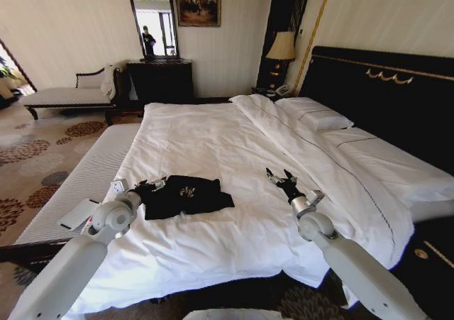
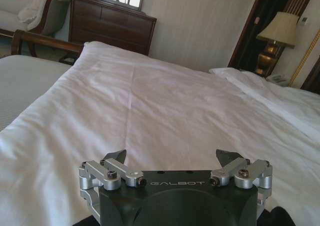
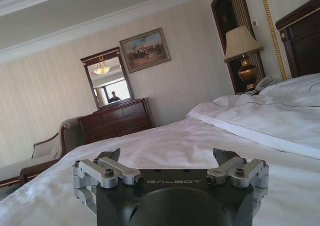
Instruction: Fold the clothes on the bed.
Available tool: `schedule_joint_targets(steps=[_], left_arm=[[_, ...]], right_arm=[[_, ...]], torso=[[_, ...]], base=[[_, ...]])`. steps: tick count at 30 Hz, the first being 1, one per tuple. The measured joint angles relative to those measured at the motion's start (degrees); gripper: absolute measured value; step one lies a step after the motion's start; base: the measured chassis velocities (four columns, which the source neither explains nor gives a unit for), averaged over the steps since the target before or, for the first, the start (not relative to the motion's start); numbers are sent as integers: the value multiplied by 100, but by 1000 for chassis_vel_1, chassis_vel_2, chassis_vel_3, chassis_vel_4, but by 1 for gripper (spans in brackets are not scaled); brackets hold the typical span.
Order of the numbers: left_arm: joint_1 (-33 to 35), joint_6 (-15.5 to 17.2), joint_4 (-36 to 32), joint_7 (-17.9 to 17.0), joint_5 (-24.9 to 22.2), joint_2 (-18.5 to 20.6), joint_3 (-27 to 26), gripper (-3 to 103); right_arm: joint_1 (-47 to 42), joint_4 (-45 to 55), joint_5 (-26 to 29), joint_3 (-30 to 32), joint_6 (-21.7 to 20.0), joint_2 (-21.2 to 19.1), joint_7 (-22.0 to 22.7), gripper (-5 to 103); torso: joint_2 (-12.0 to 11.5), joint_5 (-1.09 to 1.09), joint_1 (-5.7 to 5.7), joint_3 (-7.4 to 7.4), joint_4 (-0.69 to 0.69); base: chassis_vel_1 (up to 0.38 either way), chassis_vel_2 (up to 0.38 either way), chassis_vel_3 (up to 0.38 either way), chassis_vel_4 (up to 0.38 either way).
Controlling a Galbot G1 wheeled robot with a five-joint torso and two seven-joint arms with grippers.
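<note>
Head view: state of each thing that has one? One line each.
T-shirt: partly folded, dark bundle lying on the duvet.
Left gripper: open, at the T-shirt's left edge, holding nothing.
Right gripper: open, over bare duvet right of the T-shirt, holding nothing.
Bed: made, white duvet spread flat, pillows at the headboard.
Lamp: cannot tell whether lit.
</note>
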Motion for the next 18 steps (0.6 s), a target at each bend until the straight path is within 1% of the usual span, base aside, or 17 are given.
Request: schedule_joint_targets(steps=[2,3,7,18], left_arm=[[69,-2,-137,-8,-142,7,-262,100],[69,-2,-137,-8,-142,7,-262,100],[218,-1,-335,-21,-302,58,-640,100],[422,-2,-470,-27,-312,47,-859,100]], right_arm=[[23,6,30,-13,7,17,19,100],[23,6,30,-13,7,17,19,100],[34,5,18,-56,0,-1,-40,100],[-16,54,-48,-58,-53,10,-26,100]], torso=[[0,0,1,0,1],[0,0,1,0,1],[0,0,0,0,0],[0,0,0,0,0]], base=[[0,0,0,0],[0,0,0,0],[0,0,0,0],[0,0,0,0]])
